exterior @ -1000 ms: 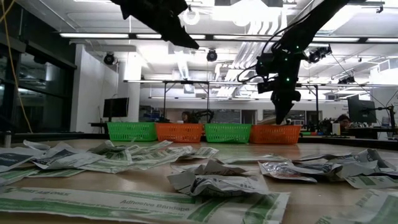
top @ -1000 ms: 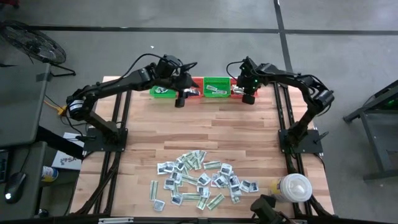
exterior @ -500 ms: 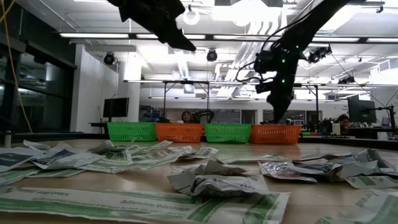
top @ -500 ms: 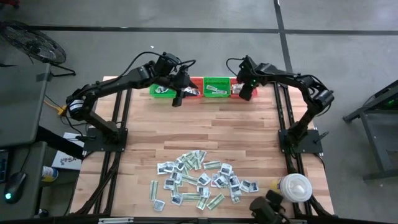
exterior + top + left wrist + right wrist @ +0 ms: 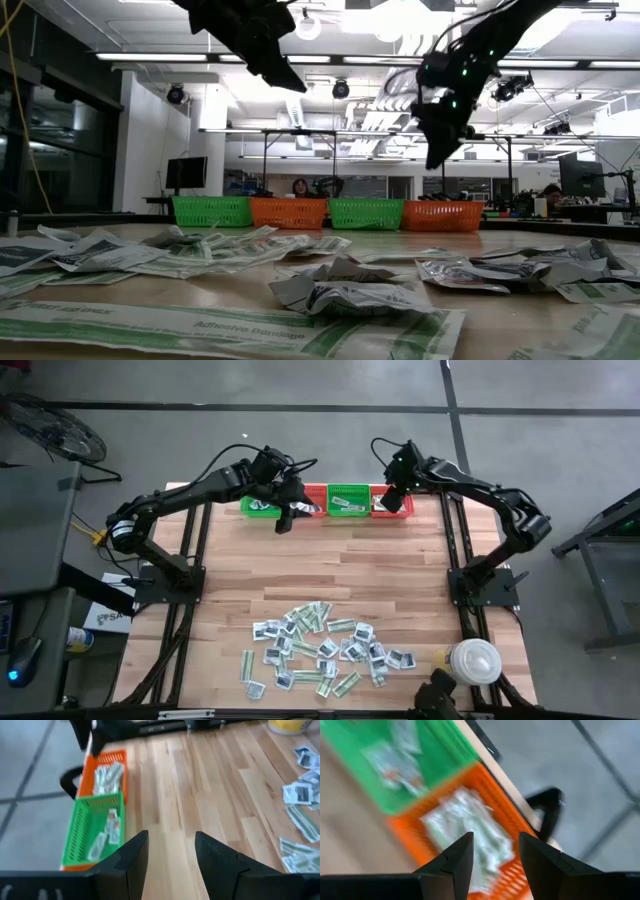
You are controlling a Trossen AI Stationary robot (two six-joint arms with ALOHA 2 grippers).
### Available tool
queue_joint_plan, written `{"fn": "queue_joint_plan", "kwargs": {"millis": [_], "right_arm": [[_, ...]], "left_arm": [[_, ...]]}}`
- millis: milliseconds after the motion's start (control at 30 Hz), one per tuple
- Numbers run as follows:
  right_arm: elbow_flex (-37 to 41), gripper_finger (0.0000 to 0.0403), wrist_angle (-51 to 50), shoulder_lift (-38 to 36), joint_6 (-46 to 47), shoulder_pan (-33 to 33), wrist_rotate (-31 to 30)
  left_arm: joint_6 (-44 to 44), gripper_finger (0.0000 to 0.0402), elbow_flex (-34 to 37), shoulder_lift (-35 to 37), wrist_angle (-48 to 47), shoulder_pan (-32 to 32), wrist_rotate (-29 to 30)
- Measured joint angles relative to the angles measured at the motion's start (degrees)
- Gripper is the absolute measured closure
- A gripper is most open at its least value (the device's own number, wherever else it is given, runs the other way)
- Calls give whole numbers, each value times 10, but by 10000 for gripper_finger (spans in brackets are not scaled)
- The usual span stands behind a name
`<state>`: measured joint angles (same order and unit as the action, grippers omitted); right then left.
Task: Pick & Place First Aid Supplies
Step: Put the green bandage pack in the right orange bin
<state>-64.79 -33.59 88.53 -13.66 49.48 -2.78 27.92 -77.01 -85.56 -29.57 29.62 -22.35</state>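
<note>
The first aid supplies (image 5: 322,651) lie as a loose pile of small flat packets on the near half of the wooden table, and fill the foreground of the low view (image 5: 340,290). More packets lie in the four baskets along the far edge. My right gripper (image 5: 496,856) hangs open above the rightmost orange basket (image 5: 470,845), with nothing between its fingers; the high view shows it there too (image 5: 392,498). My left gripper (image 5: 171,855) is open and empty, raised over the table in front of the left orange basket.
The far edge holds a green (image 5: 211,211), an orange (image 5: 289,213), a green (image 5: 367,214) and an orange basket (image 5: 443,215). A big white round lidded container (image 5: 473,660) stands at the near right corner. Bare wood (image 5: 330,570) lies between baskets and pile.
My right gripper has risen from just over the rightmost orange basket and rolled about its own axis. Its fingertips, together a second ago, now stand apart.
</note>
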Motion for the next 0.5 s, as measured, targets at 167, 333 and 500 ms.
{"fn": "queue_joint_plan", "kwargs": {"millis": [167, 333, 500], "right_arm": [[0, 253, 4, -47, 24, -1, 72], [0, 253, 9, -85, 20, -1, 105], [0, 253, 9, -111, 24, -1, 144]], "left_arm": [[-13, 244, 0, 0, -42, -19, 24], [-27, 244, 0, 0, -57, -51, 60], [-55, 244, 0, 0, -59, -79, 91]]}}
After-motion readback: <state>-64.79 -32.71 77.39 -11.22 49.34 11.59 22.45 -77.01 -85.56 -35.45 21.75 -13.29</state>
